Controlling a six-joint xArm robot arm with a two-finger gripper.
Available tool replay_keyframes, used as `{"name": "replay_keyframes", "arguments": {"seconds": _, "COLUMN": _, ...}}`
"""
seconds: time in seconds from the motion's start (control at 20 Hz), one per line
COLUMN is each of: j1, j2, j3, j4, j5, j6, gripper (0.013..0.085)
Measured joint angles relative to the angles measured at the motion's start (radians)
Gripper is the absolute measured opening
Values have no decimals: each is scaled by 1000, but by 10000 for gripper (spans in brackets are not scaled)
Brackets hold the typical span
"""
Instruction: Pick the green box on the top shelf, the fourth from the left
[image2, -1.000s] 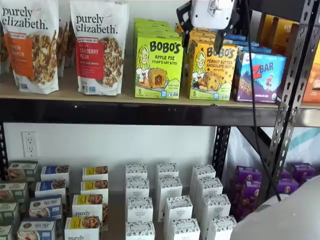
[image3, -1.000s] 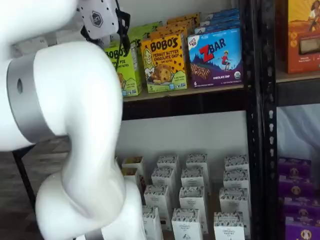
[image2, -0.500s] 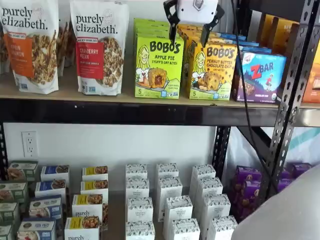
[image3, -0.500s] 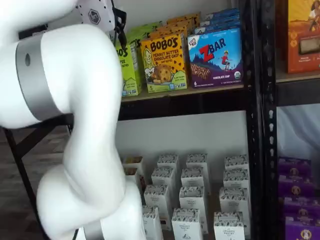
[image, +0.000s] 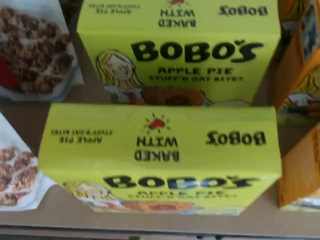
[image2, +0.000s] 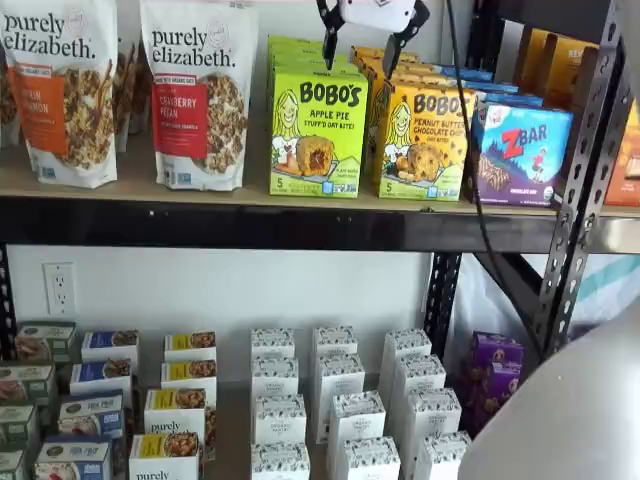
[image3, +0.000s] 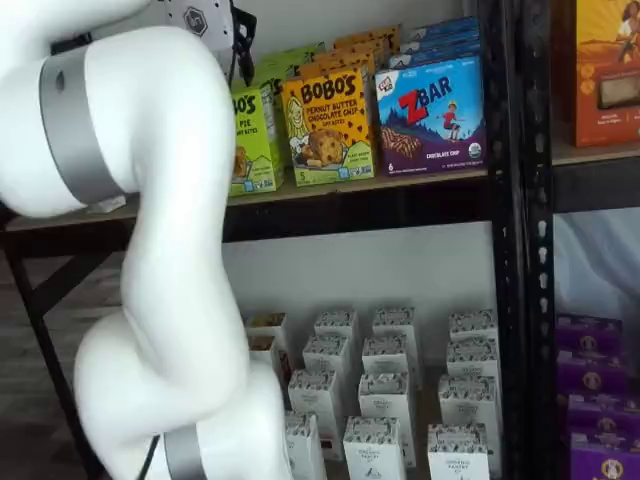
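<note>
Your gripper (image2: 361, 42) hangs spread wide above the green box (image2: 317, 133), empty.

You see the box standing upright on the top shelf (image2: 250, 197), its long axis vertical and its printed face turned out toward you, between a glossy purely elizabeth pouch (image2: 199, 92) and the yellow-orange Bobo's box (image2: 424, 141), with a ZBAR box (image3: 431, 113) further right. It is a flat-sided, matte lime-green cardboard carton with crisp edges; more of the same line up behind it. In the wrist view you look down on its flat top flap (image: 159, 140), reading "BAKED WITH". The shelf is pale wooden board over a black metal beam.
</note>
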Motion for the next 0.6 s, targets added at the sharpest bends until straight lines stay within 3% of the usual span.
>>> {"name": "replay_keyframes", "arguments": {"seconds": 0.35, "j1": -33, "j2": 86, "j3": -88, "j4": 61, "j5": 38, "j6": -35, "gripper": 850}}
{"name": "replay_keyframes", "arguments": {"seconds": 0.6, "j1": -36, "j2": 119, "j3": -118, "j4": 63, "j5": 55, "j6": -37, "gripper": 850}}
